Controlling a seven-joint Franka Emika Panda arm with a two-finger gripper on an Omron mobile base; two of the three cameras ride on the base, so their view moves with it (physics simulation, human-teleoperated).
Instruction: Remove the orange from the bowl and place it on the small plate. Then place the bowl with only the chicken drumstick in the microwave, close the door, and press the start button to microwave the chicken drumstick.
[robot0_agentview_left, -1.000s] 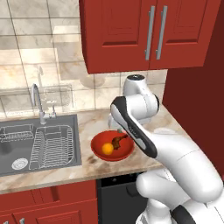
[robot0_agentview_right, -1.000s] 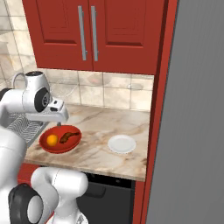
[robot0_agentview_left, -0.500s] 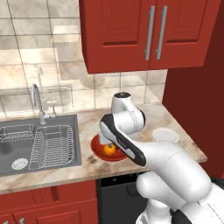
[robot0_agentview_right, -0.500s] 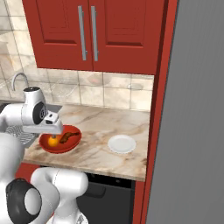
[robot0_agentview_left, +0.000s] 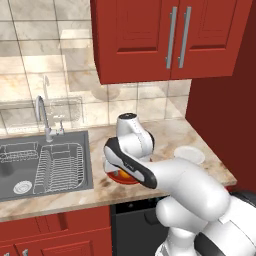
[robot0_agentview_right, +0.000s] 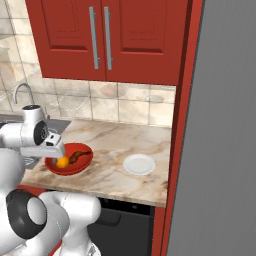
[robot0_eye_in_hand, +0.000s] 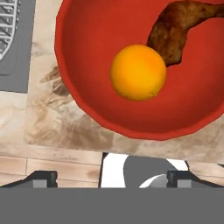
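Hand view looks straight down into the bowl (robot0_eye_in_hand: 87, 87), with the orange (robot0_eye_in_hand: 138, 72) lying directly ahead of the pincer (robot0_eye_in_hand: 113, 176) and the chicken drumstick (robot0_eye_in_hand: 175, 30) just beyond the fruit and touching it on one side. The two dark tips stand far apart at the bottom of that view, one on each side, with nothing between them: the pincer is wide and empty, and the orange sits roughly on the line between the tips but further on.

In the right base view the hand hangs close over the left rim of the bowl (robot0_agentview_right: 68, 165), the orange (robot0_agentview_right: 62, 162) just below it. The small plate (robot0_agentview_right: 139, 164) rests on the counter (robot0_agentview_right: 115, 145) well apart from the pincer, off to the far side of the bowl from the sink (robot0_agentview_left: 45, 160).

The step in hand appears to be the first: reaching for the orange. The next move likely calls for lowering until the tips straddle the fruit, then closing on it alone, keeping clear of the drumstick that leans against it. A round fruit may roll if one tip touches first, so a centred descent seems wise.
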